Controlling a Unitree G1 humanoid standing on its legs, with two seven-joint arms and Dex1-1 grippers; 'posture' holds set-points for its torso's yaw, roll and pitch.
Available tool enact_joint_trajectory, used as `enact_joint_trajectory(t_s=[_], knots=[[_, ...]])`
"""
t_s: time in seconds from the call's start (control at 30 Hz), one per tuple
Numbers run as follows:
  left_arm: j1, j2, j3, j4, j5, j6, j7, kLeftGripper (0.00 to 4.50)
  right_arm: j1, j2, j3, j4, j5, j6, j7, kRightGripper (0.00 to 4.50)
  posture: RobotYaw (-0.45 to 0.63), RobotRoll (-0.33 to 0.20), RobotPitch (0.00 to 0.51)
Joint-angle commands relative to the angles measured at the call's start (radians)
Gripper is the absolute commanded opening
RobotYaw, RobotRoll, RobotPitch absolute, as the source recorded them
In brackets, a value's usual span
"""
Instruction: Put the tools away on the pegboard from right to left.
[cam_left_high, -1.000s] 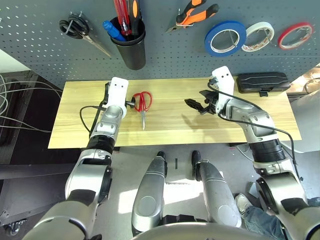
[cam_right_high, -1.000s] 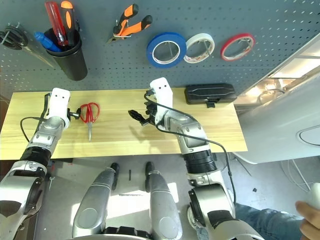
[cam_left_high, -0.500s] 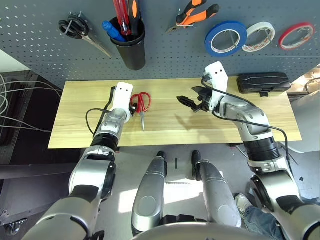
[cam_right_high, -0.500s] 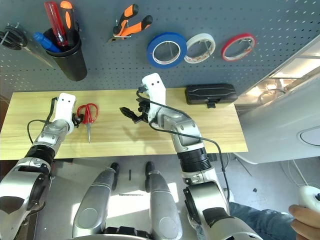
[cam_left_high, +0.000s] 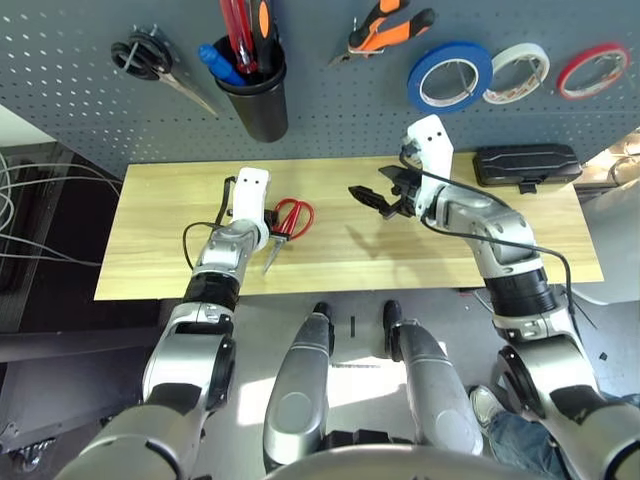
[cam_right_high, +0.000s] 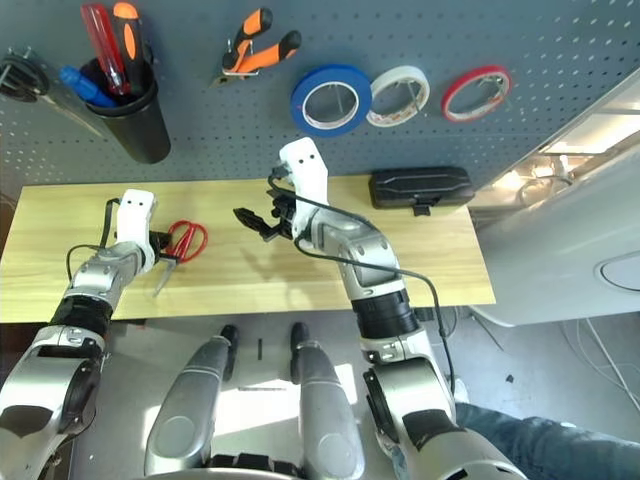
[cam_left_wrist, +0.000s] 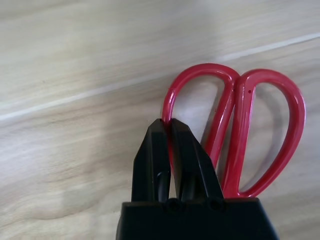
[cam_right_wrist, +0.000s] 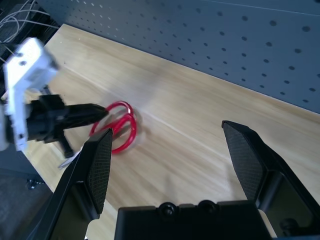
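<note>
This looks like a workshop. A big grey pegboard (cam_left_high: 330, 110) holds pliers (cam_left_high: 385, 28) and tape rolls (cam_left_high: 450, 76). Just below the pegboard stands a wooden workbench (cam_left_high: 340, 255).

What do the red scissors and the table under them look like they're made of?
The red-handled scissors seem to have smooth, glossy plastic loops, judging by their sheen; the thin grey blades look like metal. The pale wooden table looks like light wood or a wood-look laminate with a matt finish: long straight grain lines run across it.
</note>
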Motion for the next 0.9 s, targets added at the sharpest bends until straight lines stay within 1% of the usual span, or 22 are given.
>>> enact_joint_trajectory(t_s=[0.03,0.1,0.2,0.23,0.27,0.33,0.47,0.57,0.67,0.77,0.9], knots=[[0.096,0.024,0.024,-0.162,-0.012,-0.123,-0.016,0.03,0.003,0.0,0.013,0.005,0.009,-0.013,0.019,4.5,0.15,0.0,0.389],[0.156,0.029,0.054,-0.243,-0.028,-0.21,-0.014,0.03,-0.003,0.0,0.013,0.001,0.012,-0.017,0.027,4.5,0.16,0.0,0.388],[0.218,0.038,0.102,-0.312,-0.035,-0.339,0.001,0.03,-0.015,0.002,0.015,-0.006,0.016,-0.029,0.042,4.5,0.16,0.0,0.388],[0.233,0.044,0.113,-0.323,-0.035,-0.403,-0.001,0.03,-0.02,0.003,0.016,-0.009,0.017,-0.035,0.048,4.5,0.17,0.0,0.383],[0.25,0.061,0.114,-0.329,-0.01,-0.479,0.005,0.03,-0.027,0.006,0.016,-0.011,0.02,-0.04,0.054,4.5,0.17,0.0,0.382],[0.273,0.087,0.106,-0.31,0.014,-0.574,-0.008,0.03,-0.036,0.01,0.018,-0.013,0.023,-0.045,0.062,4.5,0.17,0.0,0.379],[0.305,0.111,0.103,-0.314,0.01,-0.751,-0.029,0.03,-0.06,0.019,0.018,-0.025,0.043,-0.046,0.091,4.5,0.17,0.0,0.379],[0.316,0.115,0.131,-0.324,0.001,-0.819,-0.01,0.03,-0.084,0.032,0.021,-0.055,0.073,-0.058,0.127,4.5,0.18,0.0,0.377],[0.31,0.116,0.162,-0.329,-0.015,-0.85,0.014,0.03,-0.104,0.039,0.024,-0.08,0.092,-0.058,0.147,4.5,0.18,0.0,0.377],[0.266,0.127,0.23,-0.349,-0.01,-0.85,0.087,0.03,-0.149,0.058,0.025,-0.103,0.12,-0.066,0.168,4.5,0.19,0.0,0.375],[0.214,0.145,0.278,-0.367,-0.012,-0.853,0.132,0.03,-0.189,0.073,0.034,-0.109,0.135,-0.081,0.185,4.5,0.19,0.0,0.372]])
